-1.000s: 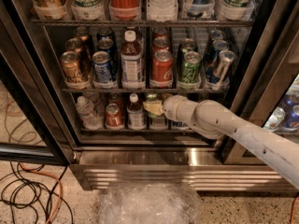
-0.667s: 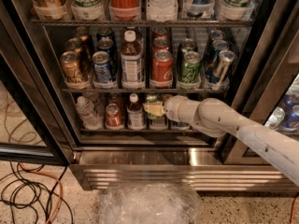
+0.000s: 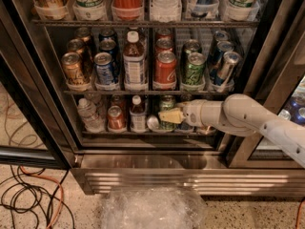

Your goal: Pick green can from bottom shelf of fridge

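Note:
The fridge [image 3: 143,162] stands open with wire racks full of drinks. On the bottom shelf [image 3: 114,133] a small green can [image 3: 167,103] with pale markings stands near the middle, behind a silver can end [image 3: 152,122]. My gripper [image 3: 170,116] reaches in from the right on a white arm [image 3: 238,116]. Its pale tip lies right in front of the green can's lower half and hides it.
A red can [image 3: 116,118], a small bottle [image 3: 137,113] and a clear plastic bottle [image 3: 89,113] stand left of the green can. The rack above holds a brighter green can [image 3: 195,69], red and blue cans. Crumpled plastic [image 3: 150,208] and cables [image 3: 28,199] lie on the floor.
The gripper stays at the green can on the bottom shelf. The arm sits slightly further right in the picture than before; no can has visibly moved.

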Controlling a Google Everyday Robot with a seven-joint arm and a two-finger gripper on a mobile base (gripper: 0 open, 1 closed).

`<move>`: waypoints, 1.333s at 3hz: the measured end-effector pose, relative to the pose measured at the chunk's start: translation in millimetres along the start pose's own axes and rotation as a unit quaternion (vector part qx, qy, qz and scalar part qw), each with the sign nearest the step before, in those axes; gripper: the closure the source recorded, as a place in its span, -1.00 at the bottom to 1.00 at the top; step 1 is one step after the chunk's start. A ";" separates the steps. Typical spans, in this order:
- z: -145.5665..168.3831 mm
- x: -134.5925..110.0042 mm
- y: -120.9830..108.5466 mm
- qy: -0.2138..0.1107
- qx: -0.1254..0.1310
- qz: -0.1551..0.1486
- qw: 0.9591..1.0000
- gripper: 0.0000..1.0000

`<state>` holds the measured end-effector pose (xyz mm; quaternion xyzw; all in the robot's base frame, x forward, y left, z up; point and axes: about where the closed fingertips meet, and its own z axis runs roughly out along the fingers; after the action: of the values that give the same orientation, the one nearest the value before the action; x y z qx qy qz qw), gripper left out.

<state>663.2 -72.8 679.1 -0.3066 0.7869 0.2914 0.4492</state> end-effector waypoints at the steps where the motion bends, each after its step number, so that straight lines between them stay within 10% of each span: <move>1: -55.1 2.1 -7.1 0.023 0.012 0.024 0.999 1.00; 4: -87.2 5.3 16.5 0.036 -0.005 0.034 0.999 1.00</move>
<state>602.7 -127.3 714.6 -0.2922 0.8112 0.2991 0.4087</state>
